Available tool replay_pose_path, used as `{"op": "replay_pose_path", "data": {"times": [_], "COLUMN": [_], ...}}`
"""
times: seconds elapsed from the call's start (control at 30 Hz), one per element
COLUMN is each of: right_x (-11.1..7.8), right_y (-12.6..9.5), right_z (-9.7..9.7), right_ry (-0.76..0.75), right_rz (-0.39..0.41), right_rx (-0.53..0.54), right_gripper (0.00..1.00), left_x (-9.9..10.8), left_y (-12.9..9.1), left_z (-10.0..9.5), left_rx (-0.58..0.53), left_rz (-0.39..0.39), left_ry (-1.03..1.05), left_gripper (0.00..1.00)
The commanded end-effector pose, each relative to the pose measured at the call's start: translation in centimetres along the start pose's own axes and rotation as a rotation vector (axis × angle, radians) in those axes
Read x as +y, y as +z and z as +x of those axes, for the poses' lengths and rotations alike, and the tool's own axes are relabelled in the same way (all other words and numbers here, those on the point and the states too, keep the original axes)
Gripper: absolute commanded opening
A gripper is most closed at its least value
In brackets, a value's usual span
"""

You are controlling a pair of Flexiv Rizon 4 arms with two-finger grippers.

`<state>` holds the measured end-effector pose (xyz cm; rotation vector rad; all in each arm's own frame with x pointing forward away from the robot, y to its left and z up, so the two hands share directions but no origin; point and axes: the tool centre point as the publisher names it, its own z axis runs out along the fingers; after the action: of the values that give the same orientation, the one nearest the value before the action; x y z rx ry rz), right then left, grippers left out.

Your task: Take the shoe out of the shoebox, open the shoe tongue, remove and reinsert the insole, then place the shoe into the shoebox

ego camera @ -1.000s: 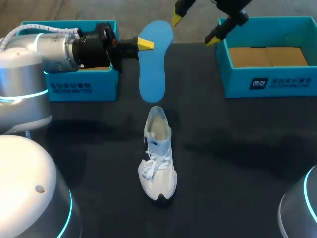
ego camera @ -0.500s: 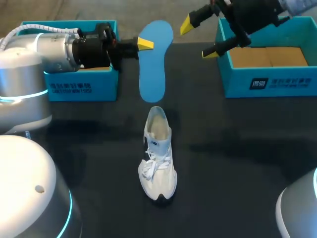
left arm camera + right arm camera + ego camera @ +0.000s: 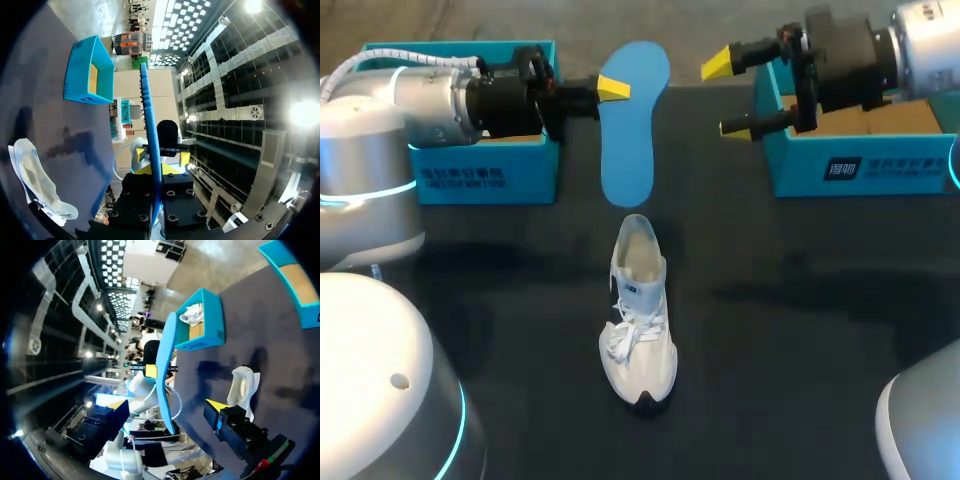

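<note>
Shoe (image 3: pixel 640 325), white, sits upright mid-tabletop, toe toward the near edge and heel opening toward the far edge. Past its heel the blue insole (image 3: pixel 632 120) stretches toward the far edge, clamped at its wide end by the left gripper (image 3: pixel 610 88); the left wrist view shows it edge-on between the fingers. The right gripper (image 3: pixel 728 96) hangs with fingers wide apart beside the right shoebox (image 3: pixel 865 165) at the far right corner. The left shoebox (image 3: pixel 460 180) sits at the far left corner.
</note>
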<state>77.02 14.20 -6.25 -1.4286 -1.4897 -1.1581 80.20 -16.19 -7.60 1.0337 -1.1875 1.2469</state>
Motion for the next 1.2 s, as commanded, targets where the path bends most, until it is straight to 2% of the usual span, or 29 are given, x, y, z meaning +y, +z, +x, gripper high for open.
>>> {"op": "replay_pose_path", "data": {"times": [0.03,0.63,0.93,1.0,1.07,1.2], "right_x": [-0.10,-0.28,-0.28,-0.28,-0.28,-0.28], "right_y": [0.29,0.13,0.13,0.13,0.13,0.13], "right_z": [-0.89,-1.18,-1.18,-1.18,-1.18,-1.18], "right_ry": [0.005,0.008,0.008,0.008,0.008,0.008], "right_rz": [-0.008,-0.002,-0.002,-0.002,-0.002,-0.002], "right_rx": [0.143,0.121,0.121,0.121,0.121,0.121], "right_gripper": [1.00,1.00,1.00,1.00,1.00,1.00], "left_x": [-0.04,-0.04,-0.14,-0.33,-0.48,-0.68], "left_y": [0.05,0.05,-0.48,-0.55,-0.55,-0.50], "left_z": [-0.01,-0.01,-0.23,-0.27,-0.14,-0.61], "left_rx": [-0.002,-0.002,-0.086,-0.087,-0.032,-0.032], "left_rz": [-0.001,-0.001,-0.085,-0.089,-0.069,-0.112], "left_ry": [0.000,0.000,0.487,0.619,0.710,0.983], "left_gripper": [0.00,0.00,0.00,0.00,0.00,0.00]}}
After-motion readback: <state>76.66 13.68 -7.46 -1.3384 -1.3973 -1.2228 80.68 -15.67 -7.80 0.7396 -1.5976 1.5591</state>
